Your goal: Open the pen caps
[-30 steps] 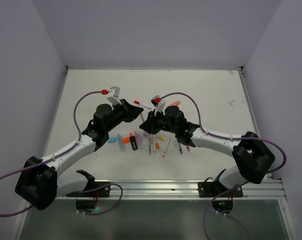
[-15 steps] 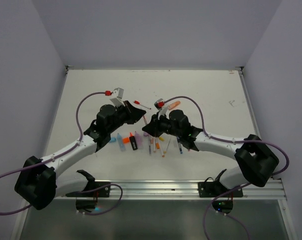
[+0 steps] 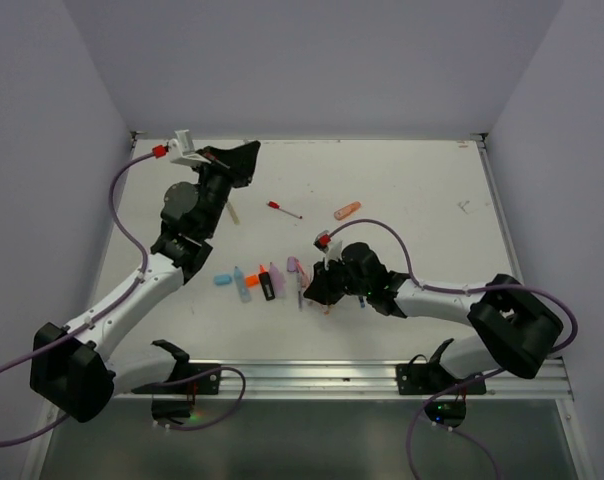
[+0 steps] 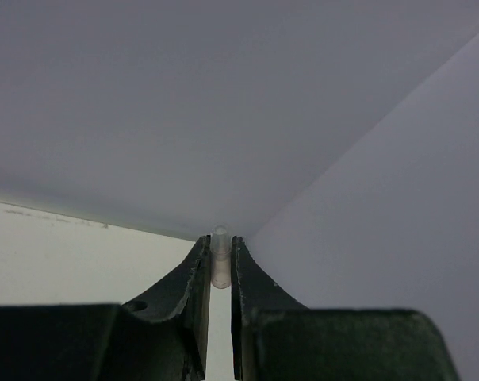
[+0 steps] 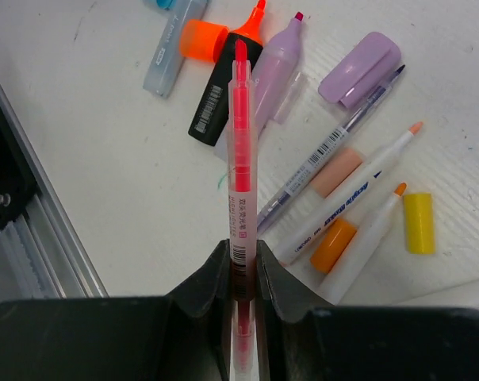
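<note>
My left gripper is shut on a small translucent pinkish pen cap, held up in the air toward the far left corner. A red highlighter pen sticks forward out of my right gripper, which is shut on its barrel; its red tip is bare. That gripper hovers low over the pile of pens. Loose on the table below lie a purple cap, a yellow cap and an orange cap.
A black highlighter, a purple highlighter, a thin purple pen and white pens lie under the right gripper. Farther back lie a red-capped thin pen and an orange highlighter. A light blue cap sits left of the pile.
The two grippers have pulled apart. My left arm swung up and back to the far left with the cap; my right arm moved nearer and lower over the pile with the pen.
</note>
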`<action>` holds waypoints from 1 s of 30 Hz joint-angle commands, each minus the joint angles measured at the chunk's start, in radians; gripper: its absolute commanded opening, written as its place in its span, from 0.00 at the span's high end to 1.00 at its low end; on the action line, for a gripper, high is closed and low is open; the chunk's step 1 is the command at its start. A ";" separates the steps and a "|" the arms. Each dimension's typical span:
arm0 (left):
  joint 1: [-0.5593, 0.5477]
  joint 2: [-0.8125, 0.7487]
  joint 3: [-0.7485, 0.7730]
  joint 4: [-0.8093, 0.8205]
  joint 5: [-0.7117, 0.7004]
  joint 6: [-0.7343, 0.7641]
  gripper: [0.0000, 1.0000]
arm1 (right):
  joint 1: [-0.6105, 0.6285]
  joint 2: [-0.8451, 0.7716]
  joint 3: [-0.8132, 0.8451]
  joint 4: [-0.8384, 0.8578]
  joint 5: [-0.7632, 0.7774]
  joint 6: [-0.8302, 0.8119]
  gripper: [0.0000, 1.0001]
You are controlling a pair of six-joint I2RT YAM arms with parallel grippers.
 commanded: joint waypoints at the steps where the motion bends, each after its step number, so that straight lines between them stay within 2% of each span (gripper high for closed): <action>1: 0.005 0.002 0.016 0.090 -0.094 -0.011 1.00 | -0.001 -0.018 0.012 -0.002 -0.025 -0.021 1.00; 4: 0.005 0.036 0.035 0.026 -0.039 -0.005 1.00 | 0.001 -0.037 0.018 -0.018 0.033 -0.010 1.00; 9: 0.001 0.154 0.103 -0.237 0.111 0.043 1.00 | -0.019 -0.063 0.087 -0.178 0.280 0.027 1.00; 13: -0.014 0.272 0.163 -0.422 0.208 0.069 1.00 | -0.076 -0.048 0.147 -0.241 0.398 0.071 1.00; 18: -0.048 0.439 0.221 -0.524 0.280 0.081 1.00 | -0.166 0.067 0.257 -0.324 0.422 0.127 1.00; 22: -0.087 0.613 0.333 -0.625 0.310 0.101 1.00 | -0.197 0.169 0.360 -0.349 0.400 0.131 1.00; 30: -0.138 0.774 0.375 -0.619 0.326 0.080 0.96 | -0.200 0.311 0.449 -0.364 0.379 0.133 0.96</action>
